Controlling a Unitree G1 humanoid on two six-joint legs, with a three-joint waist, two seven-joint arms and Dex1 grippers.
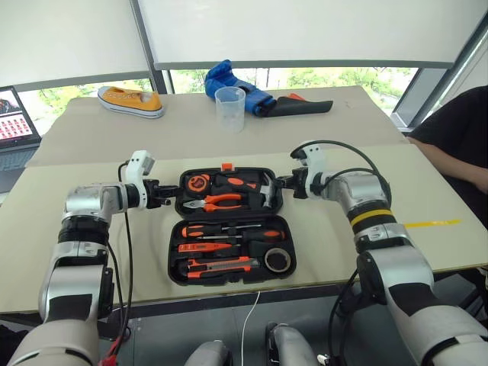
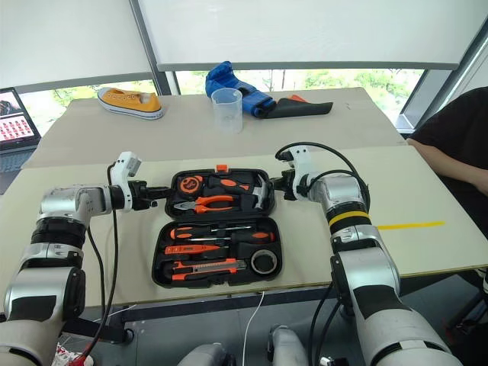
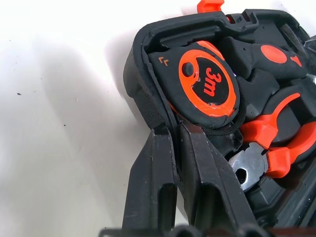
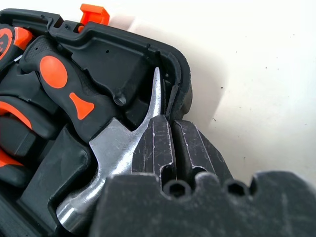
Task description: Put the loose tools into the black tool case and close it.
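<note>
A: Furniture? 
B: Two beige desks: near desk [image 1: 442,191], far desk [image 1: 91,126].

A: Windows? 
B: Wide windows [image 1: 305,76], white roller blinds [image 1: 305,30] lowered; daylight, green foliage beyond.

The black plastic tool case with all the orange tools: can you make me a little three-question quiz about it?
1. True or false: the black plastic tool case lies open.
2. What does the left gripper pinch? A) the clear plastic cup B) the case's side rim C) the yellow canvas shoe
3. Fill in: the small black tape roll sits in the case's ___ half.

Key: 1 true. 2 B; the right gripper pinches the opposite rim. 3 near.
</note>
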